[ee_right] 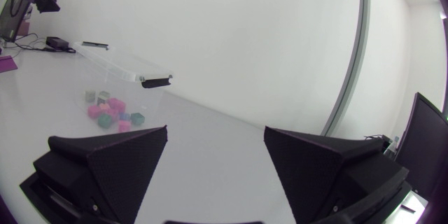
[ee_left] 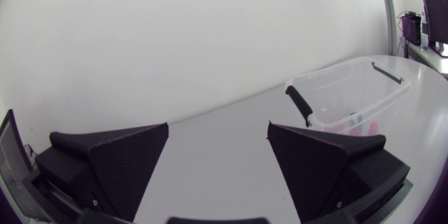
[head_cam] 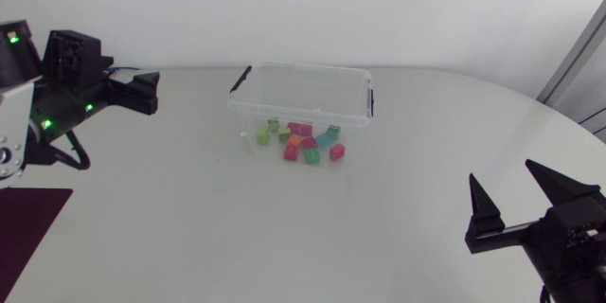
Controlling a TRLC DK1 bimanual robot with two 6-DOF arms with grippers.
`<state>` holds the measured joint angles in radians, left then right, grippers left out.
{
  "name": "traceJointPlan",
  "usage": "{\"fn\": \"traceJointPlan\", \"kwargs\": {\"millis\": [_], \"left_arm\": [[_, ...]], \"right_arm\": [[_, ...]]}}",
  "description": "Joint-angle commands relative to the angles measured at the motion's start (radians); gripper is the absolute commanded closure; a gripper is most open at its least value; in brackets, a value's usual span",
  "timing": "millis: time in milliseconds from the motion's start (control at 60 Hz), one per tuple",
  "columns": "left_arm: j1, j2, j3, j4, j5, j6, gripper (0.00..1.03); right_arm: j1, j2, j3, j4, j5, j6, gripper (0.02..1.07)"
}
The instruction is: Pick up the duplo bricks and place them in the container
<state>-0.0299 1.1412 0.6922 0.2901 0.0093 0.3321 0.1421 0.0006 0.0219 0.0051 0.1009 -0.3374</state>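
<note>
A clear plastic container (head_cam: 294, 99) with black clip handles (head_cam: 370, 101) is sitting on the white table (head_cam: 189, 227), a little behind its middle. The duplo bricks (head_cam: 303, 142) are lying inside it in a loose cluster on the floor, close to its near wall. Pink, green, blue and yellow-green pieces are showing through the plastic, with one orange brick among them.

The left gripper (head_cam: 142, 93) is hanging over the table's far-left part, well apart from the container and pointing toward it. The left wrist view is showing this gripper (ee_left: 218, 133) with its two wedge fingers spread wide. The container (ee_left: 378, 87) is standing ahead of it, off to one side, one black handle turned toward the camera. A few bricks (ee_left: 357, 120) are glimmering faintly through its wall.

The right gripper (head_cam: 502, 175) is hovering over the near-right part of the table, also well apart from the container. Its fingers are likewise gaping wide, tips pointing toward the far side. In the right wrist view this gripper (ee_right: 215, 133) is facing across bare tabletop. The container (ee_right: 119, 70) and the coloured bricks (ee_right: 112, 112) are sitting ahead of one finger.

A dark purple mat (head_cam: 28, 237) is lying at the table's near-left corner.
</note>
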Motion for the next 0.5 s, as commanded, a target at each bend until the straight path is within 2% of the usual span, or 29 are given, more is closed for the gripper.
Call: {"fn": "traceJointPlan", "kwargs": {"millis": [0, 117, 217, 350, 483], "left_arm": [[0.039, -0.078, -0.08, 0.029, -0.008, -0.03, 0.04], [0.099, -0.158, -0.152, 0.038, -0.008, -0.039, 0.05], [0.148, -0.218, -0.215, 0.038, -0.006, -0.044, 0.05], [0.211, -0.328, -0.296, 0.024, 0.009, -0.036, 0.05], [0.242, -0.39, -0.329, 0.0, 0.029, -0.036, 0.05]], "right_arm": [[-0.006, -0.005, -0.027, 0.016, -0.004, 0.014, 0.07], [-0.006, -0.005, -0.027, 0.016, -0.004, 0.014, 0.07], [0.042, -0.005, -0.023, -0.008, -0.098, 0.161, 0.07], [0.08, -0.007, -0.023, -0.008, -0.102, 0.178, 0.07], [0.08, -0.005, -0.023, -0.01, -0.102, 0.178, 0.07]]}}
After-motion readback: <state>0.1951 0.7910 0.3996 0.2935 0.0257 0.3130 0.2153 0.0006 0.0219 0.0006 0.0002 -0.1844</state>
